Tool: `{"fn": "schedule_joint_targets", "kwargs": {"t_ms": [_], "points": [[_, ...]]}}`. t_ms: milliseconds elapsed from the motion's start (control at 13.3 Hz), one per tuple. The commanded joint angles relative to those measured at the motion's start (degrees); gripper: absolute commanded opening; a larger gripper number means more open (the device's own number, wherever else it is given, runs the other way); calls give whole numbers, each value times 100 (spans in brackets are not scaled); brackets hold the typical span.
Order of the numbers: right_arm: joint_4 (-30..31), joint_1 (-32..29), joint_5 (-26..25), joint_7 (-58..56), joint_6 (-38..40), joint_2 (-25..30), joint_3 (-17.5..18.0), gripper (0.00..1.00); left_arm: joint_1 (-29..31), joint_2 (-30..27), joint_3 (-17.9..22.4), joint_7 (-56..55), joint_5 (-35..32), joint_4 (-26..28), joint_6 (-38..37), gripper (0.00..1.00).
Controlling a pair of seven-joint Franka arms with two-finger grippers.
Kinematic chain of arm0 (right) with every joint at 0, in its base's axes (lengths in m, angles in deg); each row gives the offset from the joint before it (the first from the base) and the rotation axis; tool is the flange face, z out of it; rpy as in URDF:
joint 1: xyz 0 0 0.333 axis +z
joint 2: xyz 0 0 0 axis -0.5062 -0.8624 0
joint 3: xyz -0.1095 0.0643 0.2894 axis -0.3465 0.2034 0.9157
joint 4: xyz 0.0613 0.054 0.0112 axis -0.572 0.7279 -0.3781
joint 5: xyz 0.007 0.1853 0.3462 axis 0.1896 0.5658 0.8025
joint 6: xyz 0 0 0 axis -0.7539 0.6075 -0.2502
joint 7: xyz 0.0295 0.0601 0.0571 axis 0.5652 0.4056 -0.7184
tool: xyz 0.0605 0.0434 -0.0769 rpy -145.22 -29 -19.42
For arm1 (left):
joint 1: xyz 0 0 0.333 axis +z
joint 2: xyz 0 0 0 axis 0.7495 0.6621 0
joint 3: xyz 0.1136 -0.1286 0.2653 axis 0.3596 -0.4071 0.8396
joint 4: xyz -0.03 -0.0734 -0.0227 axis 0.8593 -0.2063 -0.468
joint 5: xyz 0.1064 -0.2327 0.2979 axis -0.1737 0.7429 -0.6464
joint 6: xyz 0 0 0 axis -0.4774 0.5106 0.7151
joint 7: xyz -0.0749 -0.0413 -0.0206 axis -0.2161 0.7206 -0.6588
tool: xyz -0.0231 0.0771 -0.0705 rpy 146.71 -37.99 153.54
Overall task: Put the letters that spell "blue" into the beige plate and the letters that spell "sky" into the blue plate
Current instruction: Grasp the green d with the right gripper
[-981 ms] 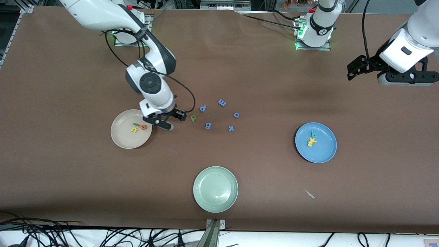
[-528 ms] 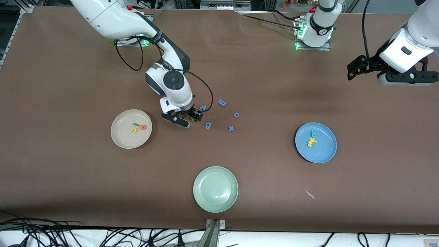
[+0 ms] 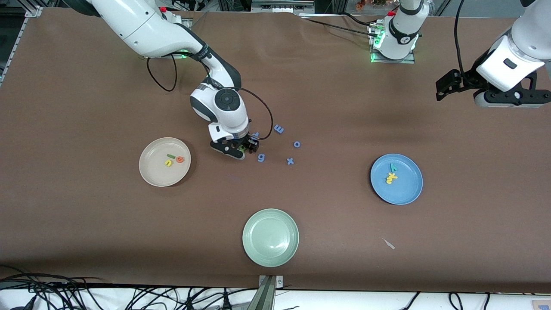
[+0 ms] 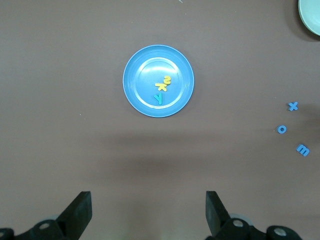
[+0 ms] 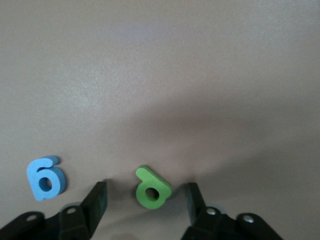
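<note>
Fingers [image 5: 100, 200] of the right gripper spread around small green foam b [image 5: 152, 188].

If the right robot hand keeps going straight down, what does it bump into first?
Probably the brown table. The right hand is open, one finger on each side of the green letter b, so the fingertips would likely reach the brown table around it.

Robot lab: bolted arm bases [image 3: 392, 41], brown-covered table [image 3: 86, 107], loose cables [image 3: 64, 290].

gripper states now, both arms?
Left pincer: open, empty, waiting above the table.
Right pincer: open, straddling the green b on the table, not gripping it yet.
</note>
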Motion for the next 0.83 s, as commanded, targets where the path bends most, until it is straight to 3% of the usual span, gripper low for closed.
{"fn": "schedule_joint_targets", "kwargs": {"t_ms": [0, 151, 377, 453, 603, 754], "points": [[-70, 21, -176, 162, -14, -78, 21, 64, 24, 37, -21, 106, -118, -134, -129, 100], [-61, 21, -176, 162, -14, -78, 21, 44, 24, 37, -21, 97, -118, -134, -129, 100], [-61, 21, -176, 154, -5, -78, 21, 7, 15, 37, -30, 97, -118, -134, -129, 100], [-61, 21, -176, 145, 3, -78, 21, 2, 15, 37, -30, 97, -109, -134, -129, 100], [-95, 12, -176, -21, 47, 1, 12, 1, 24, 29, -21, 97, -118, -134, -146, 100], [-139, -101, -1, -948, 632, 343, -76, 1, 24, 29, -29, 97, -118, -134, -173, 100]]}}
